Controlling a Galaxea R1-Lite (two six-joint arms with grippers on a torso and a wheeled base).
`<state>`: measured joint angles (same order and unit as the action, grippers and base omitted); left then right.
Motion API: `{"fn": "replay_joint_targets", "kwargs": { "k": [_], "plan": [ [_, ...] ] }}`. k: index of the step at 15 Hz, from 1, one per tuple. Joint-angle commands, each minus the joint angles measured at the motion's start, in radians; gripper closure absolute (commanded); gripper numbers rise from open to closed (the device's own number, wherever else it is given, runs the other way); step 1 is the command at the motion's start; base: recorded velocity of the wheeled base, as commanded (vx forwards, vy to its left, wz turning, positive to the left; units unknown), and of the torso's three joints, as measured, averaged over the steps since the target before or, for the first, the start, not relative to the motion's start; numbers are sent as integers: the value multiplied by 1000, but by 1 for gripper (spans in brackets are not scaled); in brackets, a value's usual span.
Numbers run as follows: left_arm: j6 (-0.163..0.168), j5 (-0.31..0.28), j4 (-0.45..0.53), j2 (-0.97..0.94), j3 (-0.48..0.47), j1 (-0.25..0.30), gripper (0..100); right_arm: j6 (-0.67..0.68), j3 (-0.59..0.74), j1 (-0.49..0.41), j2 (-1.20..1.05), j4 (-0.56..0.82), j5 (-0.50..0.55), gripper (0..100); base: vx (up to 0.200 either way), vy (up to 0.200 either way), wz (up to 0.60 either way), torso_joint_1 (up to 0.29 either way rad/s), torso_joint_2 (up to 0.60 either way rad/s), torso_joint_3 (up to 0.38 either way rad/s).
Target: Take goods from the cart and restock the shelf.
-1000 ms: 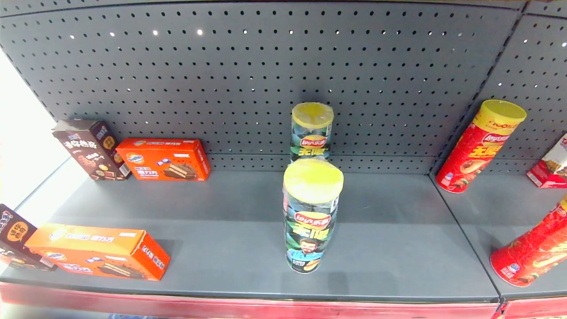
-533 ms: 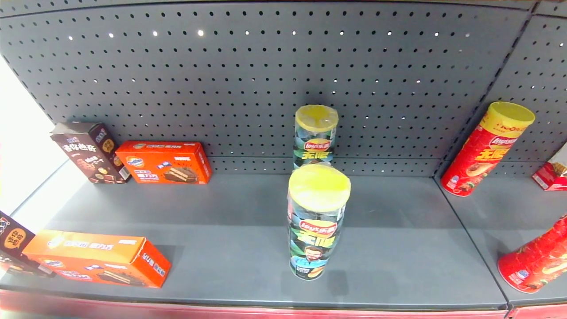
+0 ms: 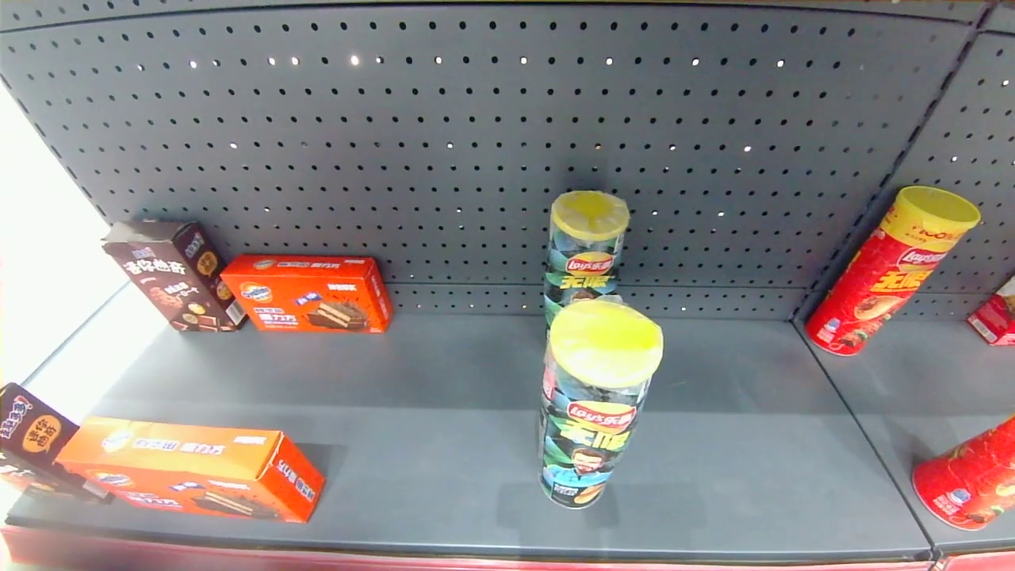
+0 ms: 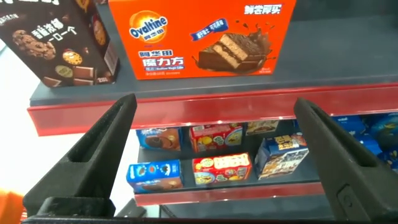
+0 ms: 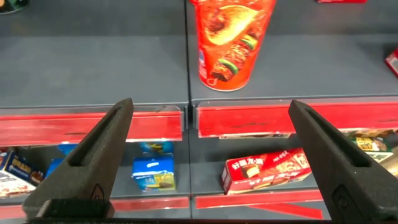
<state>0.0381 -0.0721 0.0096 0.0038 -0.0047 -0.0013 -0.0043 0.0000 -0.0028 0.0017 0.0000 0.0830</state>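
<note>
Two green chip cans stand on the grey shelf [image 3: 444, 412], one near the front [image 3: 595, 412] and one at the back wall [image 3: 585, 254]. Orange wafer boxes lie at the front left [image 3: 190, 468] and back left [image 3: 309, 293]. My left gripper [image 4: 214, 102] is open, held in front of the red shelf edge [image 4: 205, 106] below an orange box [image 4: 202, 37] and a brown cookie box [image 4: 56, 43]. My right gripper [image 5: 210, 104] is open too, level with the shelf edge [image 5: 261, 118] below a red chip can [image 5: 230, 40]. Neither gripper holds anything.
Brown cookie boxes stand at the back left [image 3: 170, 274] and front left [image 3: 32, 440]. Red cans occupy the neighbouring bay, one at the back [image 3: 892, 274], one at the front [image 3: 963, 480]. A pegboard wall [image 3: 476, 143] closes the back. Small boxes [image 4: 221, 168] fill the lower shelf.
The head camera has shifted, so the whole shelf scene slid to the right in the picture. The goods on the shelf have not moved.
</note>
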Motion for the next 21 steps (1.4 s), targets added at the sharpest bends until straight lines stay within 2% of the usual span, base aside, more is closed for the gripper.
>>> {"fn": "replay_joint_targets", "kwargs": {
  "k": [1, 4, 13, 14, 21],
  "plan": [
    [3, -2, 0, 2, 0, 0, 0, 0, 0, 0, 1, 0, 0, 0, 0, 0, 0, 0, 0, 0],
    [14, -5, 0, 1, 2, 0, 0, 0, 0, 0, 1, 0, 0, 0, -67, 0, 0, 1, -1, 1],
    [3, 0, 0, 1, 0, 0, 0, -2, 0, 0, 1, 0, -2, 0, 0, 0, 0, 0, 0, 0],
    [5, -2, 0, 1, 2, 0, 0, -2, 0, 0, 1, 0, -2, 0, 0, 0, -600, -7, -2, 2],
    [6, -2, 0, 1, 0, 0, 0, -2, 0, 0, 1, 0, -2, 0, 0, 0, 0, 0, 0, 0]
  ]
}}
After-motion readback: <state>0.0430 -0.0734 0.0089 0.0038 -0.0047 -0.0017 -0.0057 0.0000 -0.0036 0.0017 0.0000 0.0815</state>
